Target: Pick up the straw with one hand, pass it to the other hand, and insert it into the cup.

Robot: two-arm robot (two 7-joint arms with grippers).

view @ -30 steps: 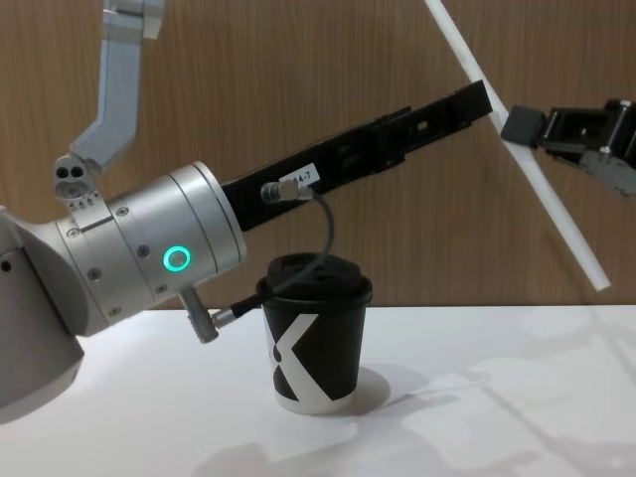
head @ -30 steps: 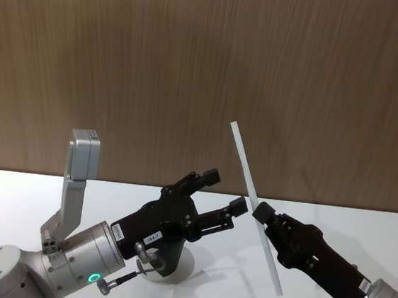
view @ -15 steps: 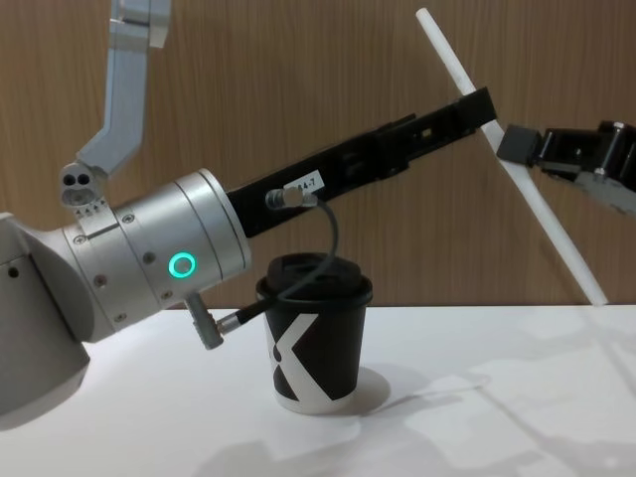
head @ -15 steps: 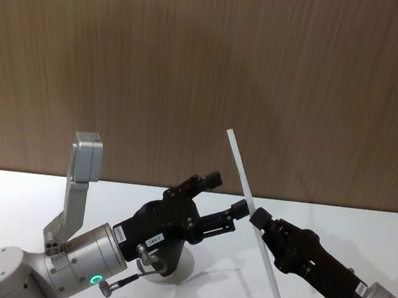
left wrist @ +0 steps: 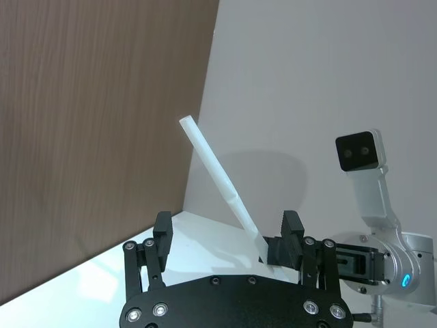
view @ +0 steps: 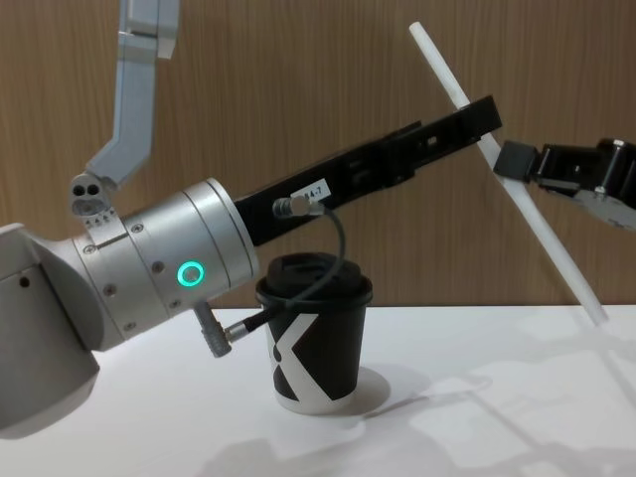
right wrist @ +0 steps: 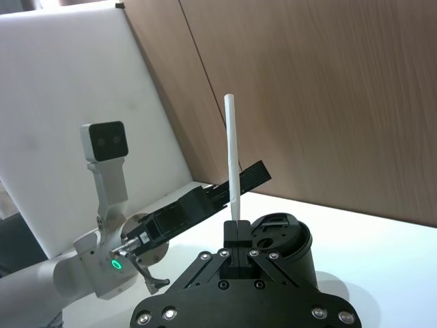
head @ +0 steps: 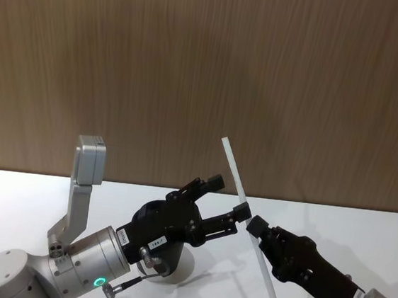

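Before the wood-panel wall (head: 194, 63), you have the straw (head: 233, 167) slanting above and right of the cup (view: 316, 343), clamped in the right gripper (head: 254, 224). Your left gripper (head: 226, 197) stretches over the cup with its fingers spread either side of the straw.

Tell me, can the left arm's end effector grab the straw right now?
Probably yes. The left end effector is open, and the straw runs up between its fingers, close to one, with nothing in the way. The right end effector grips the straw lower down.

White straw (view: 447, 78); black, white-marked cup (view: 338, 348).
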